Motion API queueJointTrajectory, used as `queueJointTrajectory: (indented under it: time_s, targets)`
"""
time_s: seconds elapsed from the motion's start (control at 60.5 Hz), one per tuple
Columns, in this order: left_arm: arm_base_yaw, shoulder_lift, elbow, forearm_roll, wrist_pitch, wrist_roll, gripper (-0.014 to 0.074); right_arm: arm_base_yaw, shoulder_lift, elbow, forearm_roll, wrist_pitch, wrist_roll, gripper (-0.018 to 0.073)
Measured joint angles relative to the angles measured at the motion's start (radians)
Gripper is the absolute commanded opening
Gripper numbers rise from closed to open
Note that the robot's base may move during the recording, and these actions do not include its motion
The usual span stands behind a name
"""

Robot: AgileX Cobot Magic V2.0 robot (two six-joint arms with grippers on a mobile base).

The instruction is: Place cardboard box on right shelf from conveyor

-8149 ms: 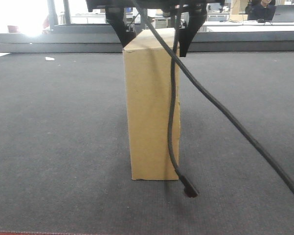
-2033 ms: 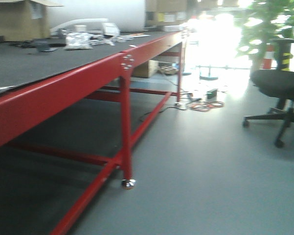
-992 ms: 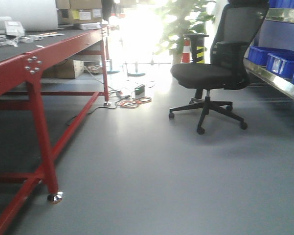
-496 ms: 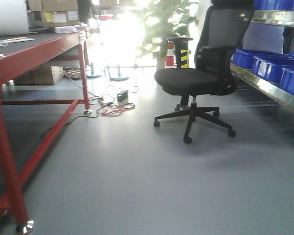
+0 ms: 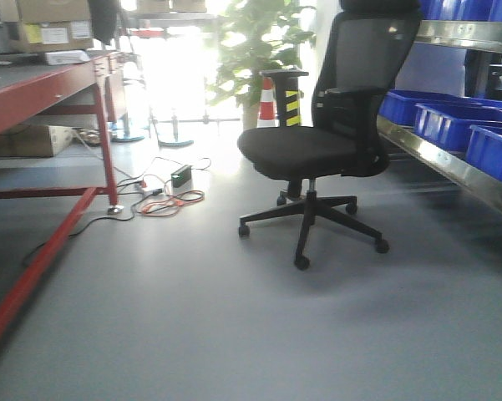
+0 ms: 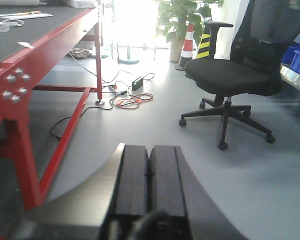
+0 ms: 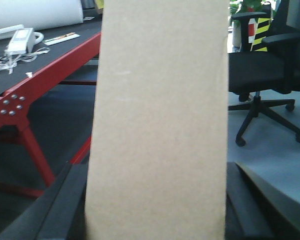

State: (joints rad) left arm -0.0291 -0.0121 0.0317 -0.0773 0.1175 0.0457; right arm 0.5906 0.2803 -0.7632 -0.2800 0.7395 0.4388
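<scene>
**We carry the cardboard box toward the right shelf, with a chair near our path.**

In the right wrist view the cardboard box [image 7: 159, 120] fills the middle of the frame. The right fingers [image 7: 55, 210] clamp its two sides low in the picture. The left fingers [image 6: 135, 180] are pressed together on nothing. The right shelf [image 5: 451, 163] runs along the right edge of the front view, its steel rail below the blue bins [image 5: 438, 117]. An office chair [image 5: 317, 150] stands at centre, close beside the shelf, and the red-framed worktop [image 5: 42, 83] is at the left. We judge that we should hold the clamp firm, swing wide of the chair and face the rail squarely. We should pick a gap among the bins before lowering, since a slim box set down tilted could topple.
</scene>
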Motion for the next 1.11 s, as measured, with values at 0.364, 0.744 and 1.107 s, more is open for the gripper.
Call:
queueJointTrajectory:
  time_s: [0.364,0.744,1.107]
  targets:
    - [0.009,0.000,0.000,0.000,0.000,0.000,-0.0116,0.000,0.000,0.000,0.000,0.000,0.000,0.0208]
    - [0.055,0.000,0.000,0.000,0.000,0.000,-0.0116,0.000,0.000,0.000,0.000,0.000,0.000,0.0208]
    - [0.155,0.000,0.000,0.000,0.000,0.000,-0.0116,0.000,0.000,0.000,0.000,0.000,0.000,0.0208]
